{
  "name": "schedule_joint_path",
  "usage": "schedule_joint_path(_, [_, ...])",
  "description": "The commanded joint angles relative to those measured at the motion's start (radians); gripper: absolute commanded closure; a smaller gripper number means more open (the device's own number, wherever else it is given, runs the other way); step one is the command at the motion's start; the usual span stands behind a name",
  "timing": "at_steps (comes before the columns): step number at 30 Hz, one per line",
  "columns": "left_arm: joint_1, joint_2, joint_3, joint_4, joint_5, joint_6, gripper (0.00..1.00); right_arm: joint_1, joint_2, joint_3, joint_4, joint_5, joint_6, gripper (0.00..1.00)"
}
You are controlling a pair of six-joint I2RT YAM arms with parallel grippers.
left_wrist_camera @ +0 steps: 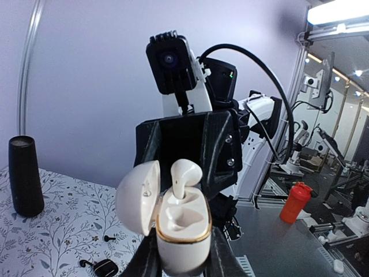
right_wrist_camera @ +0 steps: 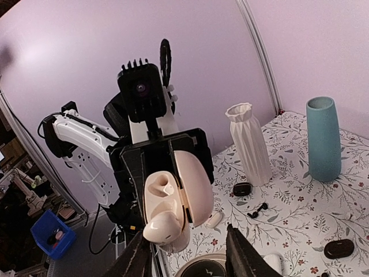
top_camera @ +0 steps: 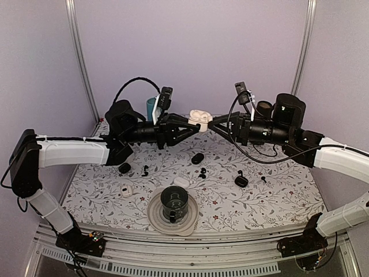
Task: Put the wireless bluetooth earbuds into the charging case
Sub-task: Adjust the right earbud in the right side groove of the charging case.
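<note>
We find the left gripper (left_wrist_camera: 183,258) clamped narrow on the lower body of the cream charging case (left_wrist_camera: 183,222). The case has its lid open and is held aloft over the middle of the table's (top_camera: 277,190) far edge. One cream earbud (left_wrist_camera: 184,176) stands half-seated in its well. The right gripper (right_wrist_camera: 187,257) is partly spread and empty, near the case. We judge the earbud light, glossy and slippery, so pinch its rounded head gently.

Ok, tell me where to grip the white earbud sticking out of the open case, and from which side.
Pinch the white earbud by its rounded head, the only part clear of the charging case; the rest sits in the well. Probably come at the open mouth, opposite the raised lid.
</note>
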Motion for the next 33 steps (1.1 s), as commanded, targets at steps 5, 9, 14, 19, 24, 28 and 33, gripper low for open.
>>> schedule_joint_path(5, [-0.001,0.011,0.044,0.004,0.005,-0.004,1.0,0.021,-0.029,0.048,-0.058,0.044,-0.093,0.57])
schedule_joint_path(9, [0.001,0.002,0.042,0.008,0.01,-0.015,1.0,0.021,-0.043,0.047,-0.083,0.039,-0.138,0.57])
schedule_joint_path(14, [0.001,-0.002,0.041,0.007,0.024,-0.021,1.0,0.02,-0.059,0.05,-0.09,0.004,-0.182,0.57])
schedule_joint_path(19, [0.001,0.003,0.047,0.012,0.046,-0.026,1.0,0.023,-0.07,0.052,-0.092,-0.011,-0.228,0.57])
schedule_joint_path(24, [0.002,0.004,0.05,0.007,0.057,-0.023,1.0,0.023,-0.086,0.046,-0.082,-0.027,-0.267,0.57])
schedule_joint_path(28, [0.002,0.008,0.054,0.007,0.057,-0.025,1.0,0.031,-0.084,0.054,-0.081,-0.029,-0.275,0.61])
schedule_joint_path(33, [0.0,0.013,0.057,0.007,0.056,-0.027,1.0,0.043,-0.072,0.06,-0.081,-0.018,-0.277,0.65])
